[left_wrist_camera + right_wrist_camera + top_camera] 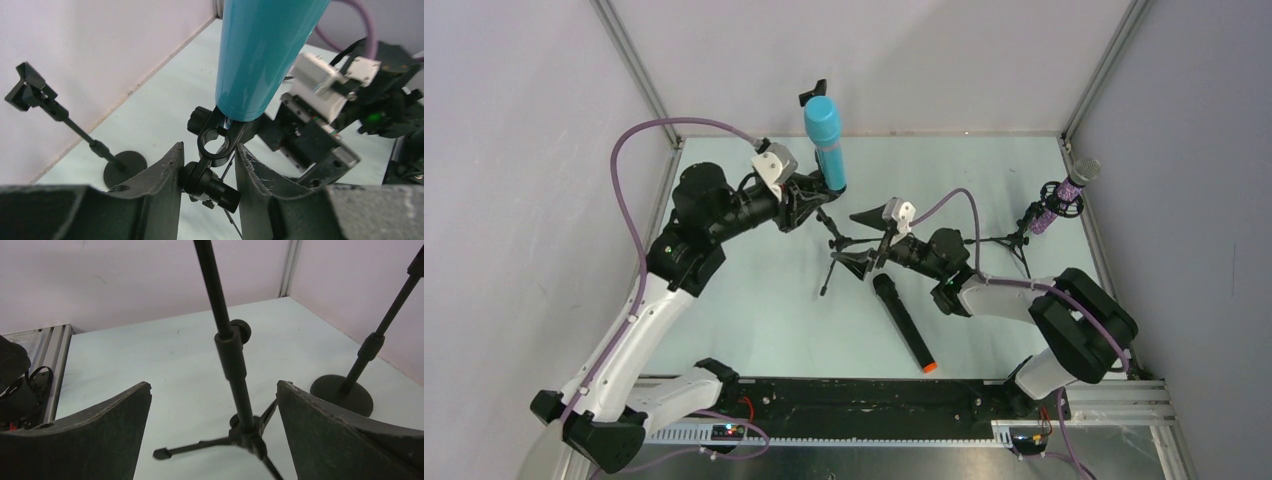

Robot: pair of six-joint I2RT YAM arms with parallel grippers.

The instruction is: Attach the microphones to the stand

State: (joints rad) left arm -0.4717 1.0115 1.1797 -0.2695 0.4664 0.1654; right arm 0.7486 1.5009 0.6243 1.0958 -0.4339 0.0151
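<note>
Just nearer than the tripod stand (pixel 233 360), the black microphone with the orange end (pixel 902 322) lies flat on the table (pixel 754 320), with nothing touching it. At the stand the right gripper (pixel 214 386) is spread wide, the pole between its fingers and touching neither. The left gripper (pixel 208 148), half closed, flanks the clip (pixel 202 142) at the stand's top, though I cannot tell whether it squeezes it. The cyan-blue microphone (pixel 826 140) rises from that clip, and well to the stand's right the glittery purple microphone (pixel 1056 203) sits tilted on a second stand (pixel 1016 240).
</note>
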